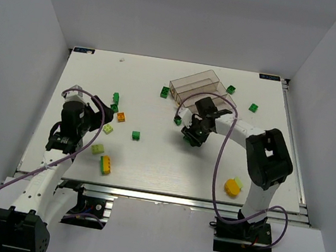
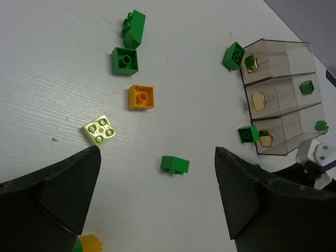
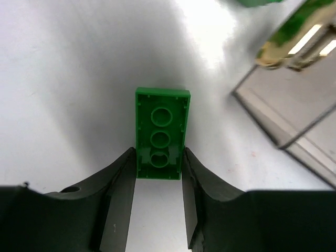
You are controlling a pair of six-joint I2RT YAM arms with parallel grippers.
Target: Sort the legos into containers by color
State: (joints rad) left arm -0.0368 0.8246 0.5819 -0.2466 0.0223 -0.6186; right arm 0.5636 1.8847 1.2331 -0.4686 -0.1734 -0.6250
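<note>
1. By the table's (image 1: 162, 163) near edge, a yellow-orange piece (image 1: 232, 187) lay beside the right arm's base. An orange-green pair (image 1: 105, 165) lay toward the near-left corner.
2. The left gripper (image 2: 157, 151) hung over the table's left side, jaws spread wide — nothing between them.
3. Just past its fingers lay a green brick (image 2: 175, 164) and a pale brick (image 2: 100, 129). Farther on were an orange brick (image 2: 141, 97), a square green brick (image 2: 125, 60) and a curved green brick (image 2: 133, 29).
4. The right gripper (image 3: 158, 157) was at mid-table, just on the near side of the tray. Its jaws pinched the near end of a long green brick (image 3: 161, 118), one finger against each long side. The brick's hollow underside faced the wrist camera — whether it was off the table could not be told.
5. The tray (image 1: 180, 91) sat at an angle toward the far edge, right of centre. A small green brick (image 2: 248, 134) lay just beside its near corner and a left green brick (image 1: 165, 92) off its left end. Two right green bricks (image 1: 230, 89) (image 1: 253, 107) lay toward the far-right corner.
</note>
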